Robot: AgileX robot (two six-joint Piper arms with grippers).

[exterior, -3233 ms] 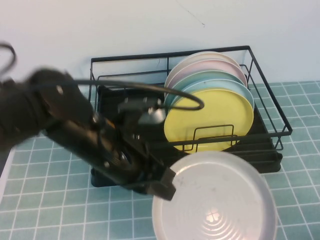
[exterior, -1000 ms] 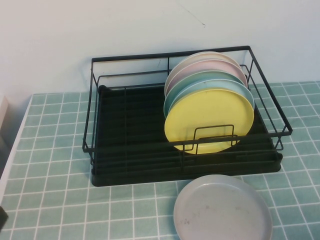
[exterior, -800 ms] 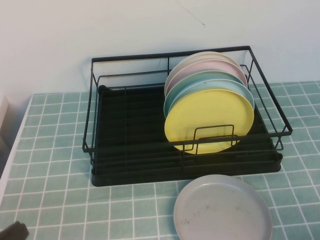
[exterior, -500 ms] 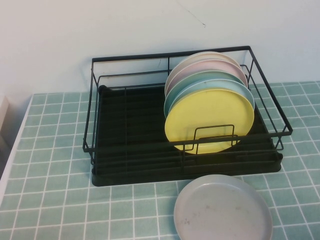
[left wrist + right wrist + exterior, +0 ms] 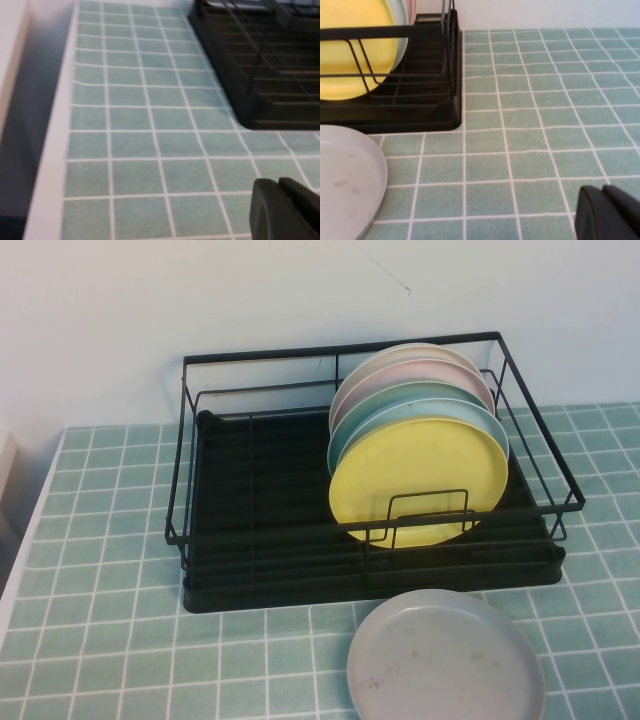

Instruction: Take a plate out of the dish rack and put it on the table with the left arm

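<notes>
The pale grey plate lies flat on the green-tiled surface, just in front of the black dish rack toward its right end, close to the rack's base but apart from it; faint brownish scuffs show on its face. In the rack, a yellow plate stands on edge at the front of a row, with a light blue plate behind it and pinkish and cream plates further back. Neither arm appears in the high view. The left hand shows only as a dark tip at the corner of the left wrist view, its fingers pressed together on nothing, hovering over bare tiles near the surface's left edge with a front corner of the rack ahead of it; the plate is not visible from there, so it lies well apart from this hand. The right hand likewise shows as a dark tip low in the right wrist view, over tiles to the right of the rack, and its fingers are pressed together on nothing; the grey plate's rim lies near the rack's front corner in that view, off to the side and clear of the hand.
</notes>
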